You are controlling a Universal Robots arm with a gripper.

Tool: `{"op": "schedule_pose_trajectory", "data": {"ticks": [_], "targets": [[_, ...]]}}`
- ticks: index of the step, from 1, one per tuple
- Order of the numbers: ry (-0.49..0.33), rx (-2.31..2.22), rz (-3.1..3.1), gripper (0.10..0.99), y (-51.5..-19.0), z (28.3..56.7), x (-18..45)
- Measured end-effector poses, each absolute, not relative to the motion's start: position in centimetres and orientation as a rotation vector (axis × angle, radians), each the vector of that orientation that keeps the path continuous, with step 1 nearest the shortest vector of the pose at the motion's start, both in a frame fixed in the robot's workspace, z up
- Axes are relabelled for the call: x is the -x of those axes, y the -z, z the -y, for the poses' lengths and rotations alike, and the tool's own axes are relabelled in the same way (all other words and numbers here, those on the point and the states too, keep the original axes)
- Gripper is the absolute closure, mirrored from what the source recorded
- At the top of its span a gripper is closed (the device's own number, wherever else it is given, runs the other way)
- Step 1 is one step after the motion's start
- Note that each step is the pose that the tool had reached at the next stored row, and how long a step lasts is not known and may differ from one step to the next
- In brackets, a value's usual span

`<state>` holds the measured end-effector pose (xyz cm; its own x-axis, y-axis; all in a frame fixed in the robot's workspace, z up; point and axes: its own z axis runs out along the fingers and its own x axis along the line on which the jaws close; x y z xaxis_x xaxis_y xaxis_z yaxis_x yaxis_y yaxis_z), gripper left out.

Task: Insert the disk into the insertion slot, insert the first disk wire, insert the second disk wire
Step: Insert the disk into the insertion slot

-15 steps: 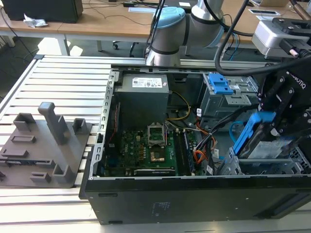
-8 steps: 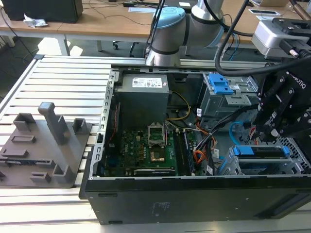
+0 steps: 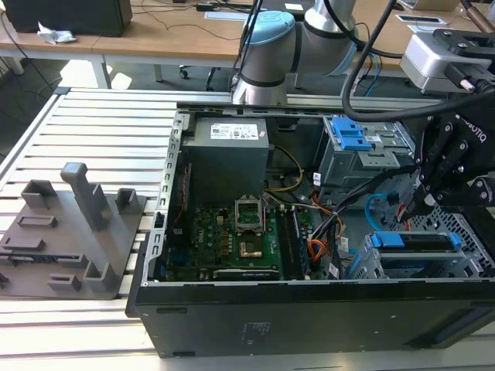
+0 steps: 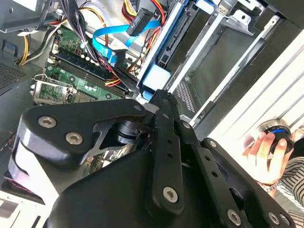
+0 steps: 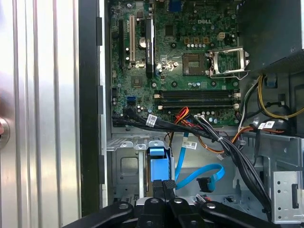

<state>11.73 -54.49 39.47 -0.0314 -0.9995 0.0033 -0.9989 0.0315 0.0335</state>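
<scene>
1. While your gripper (image 5: 164, 186) hangs low over the drive corner of the open computer case (image 3: 309, 317), its two fingers are pressed flat together with nothing between them. Clenched and empty, they work as one blunt pusher, not as a clamp.
2. Watch the tips: they sit right at the blue end tab of the disk (image 5: 158, 164), touching it or as near as makes no difference. You can see the same meeting in the second wrist view. I judge this pose is for pressing the carrier home, not for carrying it.
3. The disk lies inside the insertion slot (image 3: 473, 239), the perforated grey cage at the exterior view's right, with the blue carrier running along the bay. You cannot tell from here whether it is fully seated.
4. The other cage (image 3: 352, 133), the one with the blue latch, stands well apart from your fingers.
5. Beside the slot, the blue flat cable (image 5: 202, 172) loops loose inside the case. Its dark connector looks plugged into nothing, so neither wire step looks done.
6. Outside the case wall, a hand (image 4: 263, 154) rests on a round button.
</scene>
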Motion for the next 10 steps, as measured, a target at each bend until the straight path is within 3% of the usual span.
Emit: {"op": "schedule_pose_trajectory", "data": {"ticks": [10], "targets": [[0.036, -2.167, 2.236, 0.980, -39.4, 54.5, -12.9]]}}
